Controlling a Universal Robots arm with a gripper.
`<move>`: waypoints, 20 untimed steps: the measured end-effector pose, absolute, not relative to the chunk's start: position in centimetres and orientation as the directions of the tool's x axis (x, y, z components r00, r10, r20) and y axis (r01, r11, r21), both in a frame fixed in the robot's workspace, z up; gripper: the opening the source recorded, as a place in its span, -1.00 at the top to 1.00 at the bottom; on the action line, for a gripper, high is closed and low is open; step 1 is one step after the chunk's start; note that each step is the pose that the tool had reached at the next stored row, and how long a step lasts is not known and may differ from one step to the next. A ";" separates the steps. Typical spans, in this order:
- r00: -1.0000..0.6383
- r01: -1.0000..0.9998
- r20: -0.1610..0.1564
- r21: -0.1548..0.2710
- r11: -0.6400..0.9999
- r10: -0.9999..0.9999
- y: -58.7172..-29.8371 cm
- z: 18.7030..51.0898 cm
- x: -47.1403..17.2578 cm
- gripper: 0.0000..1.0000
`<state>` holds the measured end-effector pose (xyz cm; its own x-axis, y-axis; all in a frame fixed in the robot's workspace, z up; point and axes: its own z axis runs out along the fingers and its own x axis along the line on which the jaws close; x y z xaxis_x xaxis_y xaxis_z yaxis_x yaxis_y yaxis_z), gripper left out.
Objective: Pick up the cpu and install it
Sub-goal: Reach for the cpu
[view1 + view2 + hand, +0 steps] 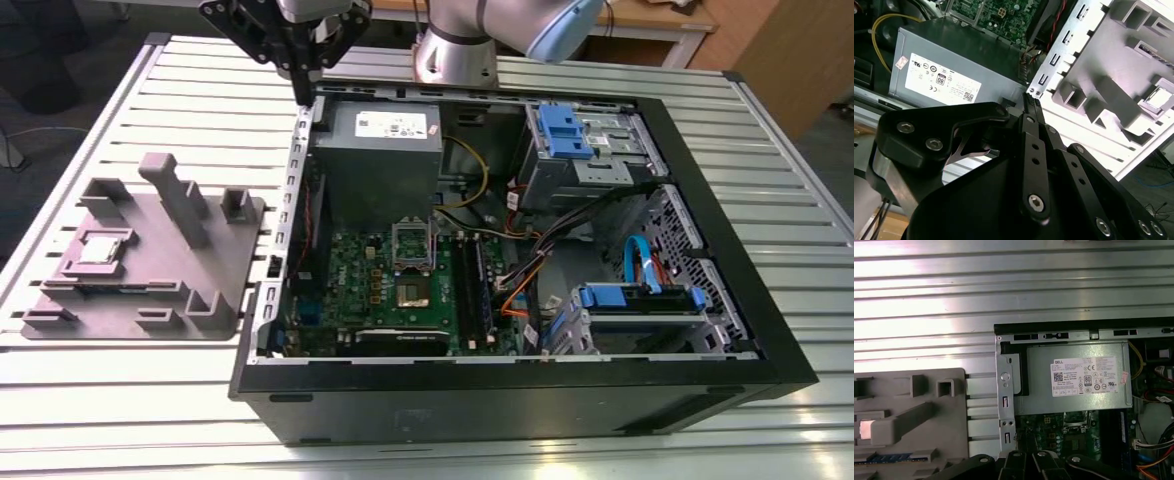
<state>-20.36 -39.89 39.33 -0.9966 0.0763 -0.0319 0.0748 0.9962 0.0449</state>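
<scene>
The tool [307, 95] is hanging high over a back corner of the computer case [721, 330], just beside the big grey box [378, 150]. Its two fingers are looking pressed together, and nothing is sitting between them. So the tool is holding nothing.

The cpu [104, 248] is lying flat in a little pocket on the grey holder [214, 255]. The holder is sitting on the tabletop [134, 100], at the exterior view's left of the case. The cpu is well apart from the tool. In the second wrist view the cpu [1159, 97] is shining pale, far past the fingertips. The socket [411, 288] is waiting in the middle of the green board inside the case, and nothing is sitting in it.

I think the step in hand is going over to fetch the cpu. To do it well, the fingers are needing to open wider than the chip before they are going down. Coming straight down from above is looking safest, because a tall post [180, 200] is standing just beside the pocket. Holding the chip by its thin edges and keeping it flat is looking wise too.

The arm [461, 45] is standing behind the case and bending over toward the holder's side. The tool is pointing its fingers down at the case wall.
</scene>
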 end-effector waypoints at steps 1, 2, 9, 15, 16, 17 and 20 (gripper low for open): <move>-0.997 0.075 -0.032 0.045 0.996 0.076 -39.9 39.3 -20.4 0.79; -0.997 0.075 -0.032 0.045 0.996 0.076 -39.9 39.3 -20.5 0.79; -0.997 0.075 -0.033 0.045 0.996 0.076 -39.9 39.3 -21.1 0.79; -0.997 0.075 -0.034 0.045 0.996 0.076 -39.9 39.3 -21.7 0.79; -0.996 0.075 -0.034 0.045 0.996 0.076 -39.9 39.3 -21.8 0.79; -0.996 0.075 -0.035 0.045 0.996 0.076 -39.9 39.3 -21.9 0.79; -0.996 0.075 -0.035 0.045 0.996 0.076 -39.9 39.3 -22.1 0.79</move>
